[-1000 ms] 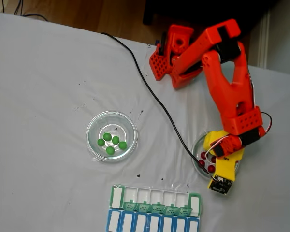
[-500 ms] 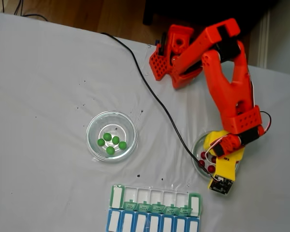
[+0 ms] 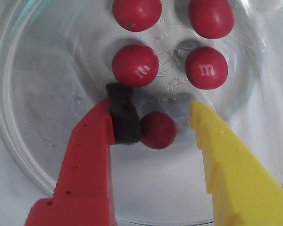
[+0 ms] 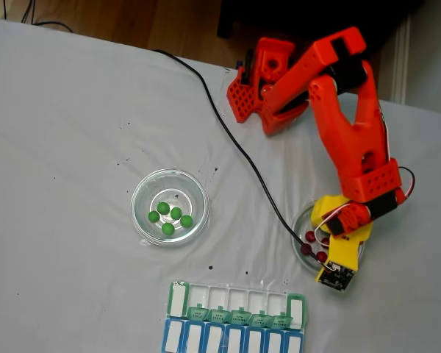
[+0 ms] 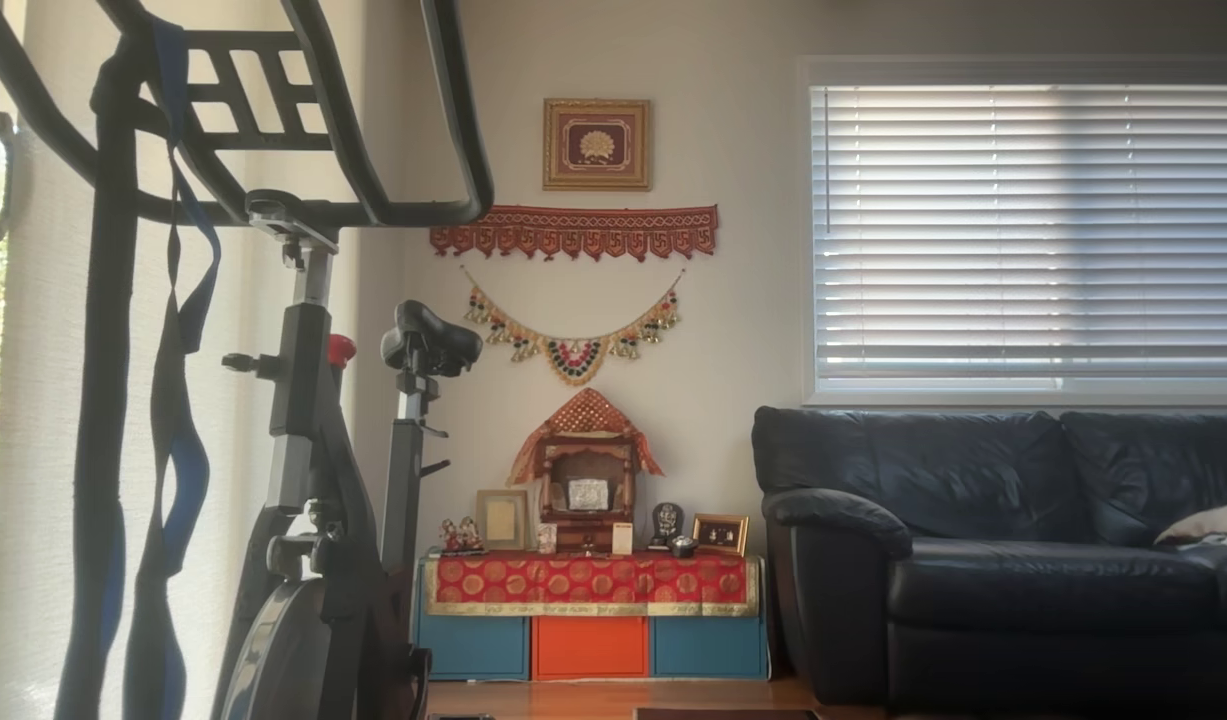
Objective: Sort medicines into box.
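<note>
Fixed view looks straight down on the worktop (image 4: 73, 132); wrist view peers closely into its right dish (image 3: 28, 155); other view faces a living room.

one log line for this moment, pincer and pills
pincer: open, down in red dish | target: red ball between fingers, ungripped | green balls: in other dish | box: no balls seen

Red medicines (image 3: 158, 130) (white "m" marks); end effector (image 3: 155, 129) red and yellow.

Gripper (image 3: 156, 117) open inside a clear glass dish (image 3: 33, 155). One red ball (image 3: 158, 130) sits between the jaws, touching the black pad (image 3: 124, 117) on the red finger (image 3: 87, 165); yellow finger (image 3: 231, 165) apart. Four more red balls (image 3: 135, 65) beyond.
</note>
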Action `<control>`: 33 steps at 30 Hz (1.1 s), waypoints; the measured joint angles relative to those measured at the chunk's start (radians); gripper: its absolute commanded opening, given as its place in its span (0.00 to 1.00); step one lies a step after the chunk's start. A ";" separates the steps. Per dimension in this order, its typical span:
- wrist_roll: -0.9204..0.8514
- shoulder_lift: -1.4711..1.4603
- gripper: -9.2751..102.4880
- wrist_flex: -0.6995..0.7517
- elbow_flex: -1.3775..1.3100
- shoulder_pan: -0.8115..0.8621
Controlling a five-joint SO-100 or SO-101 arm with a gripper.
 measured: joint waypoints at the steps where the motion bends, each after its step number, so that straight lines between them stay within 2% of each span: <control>1: 0.006 0.000 0.26 0.008 0.000 -0.002; 19: 0.164 -0.040 0.23 0.169 -0.081 -0.048; 33: 0.204 -0.067 0.22 0.213 -0.110 -0.063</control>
